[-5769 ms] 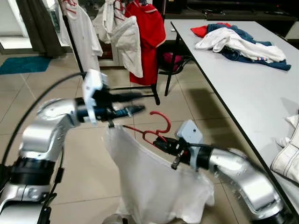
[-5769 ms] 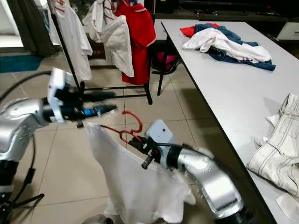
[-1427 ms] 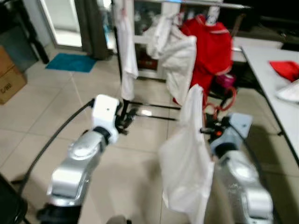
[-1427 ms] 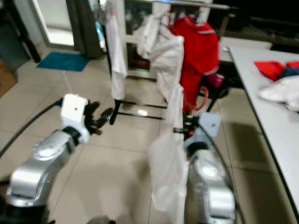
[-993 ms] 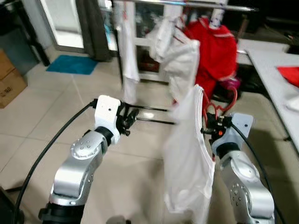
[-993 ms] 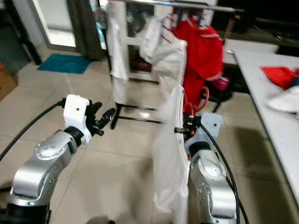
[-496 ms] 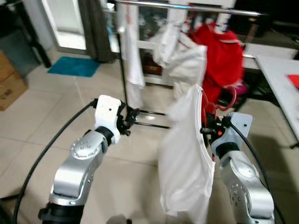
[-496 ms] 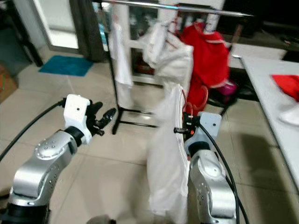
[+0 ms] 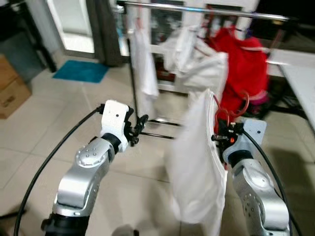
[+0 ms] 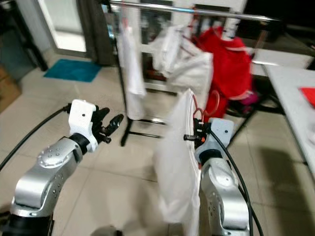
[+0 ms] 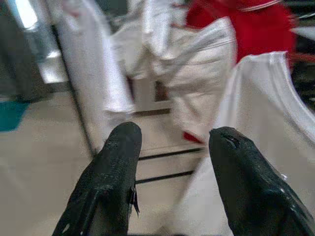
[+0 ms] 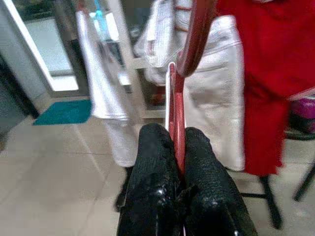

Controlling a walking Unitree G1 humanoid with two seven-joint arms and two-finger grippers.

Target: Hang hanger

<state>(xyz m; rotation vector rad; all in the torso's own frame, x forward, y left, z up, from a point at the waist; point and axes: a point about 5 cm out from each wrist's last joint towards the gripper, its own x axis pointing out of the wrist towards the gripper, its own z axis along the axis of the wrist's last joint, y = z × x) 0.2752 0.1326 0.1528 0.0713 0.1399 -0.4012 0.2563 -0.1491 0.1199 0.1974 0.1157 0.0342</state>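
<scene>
Red hanger (image 12: 183, 73) with white shirt (image 9: 197, 162) pinched tight in right gripper (image 12: 176, 140), not yet on rail (image 9: 206, 10) at 12 o'clock. Left gripper (image 11: 170, 142) spread, holds nothing.

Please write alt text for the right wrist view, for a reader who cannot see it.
The right gripper holds a red hanger with its jaws shut on it. Ahead hang white garments and a red shirt above a tiled floor.

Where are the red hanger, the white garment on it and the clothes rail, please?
red hanger (image 12: 178, 105): right wrist view, on its neck just above the fingers.
white garment (image 9: 194, 167): left eye view, on the middle of the hanging cloth.
clothes rail (image 10: 197, 13): right eye view, on the horizontal metal bar.
</scene>
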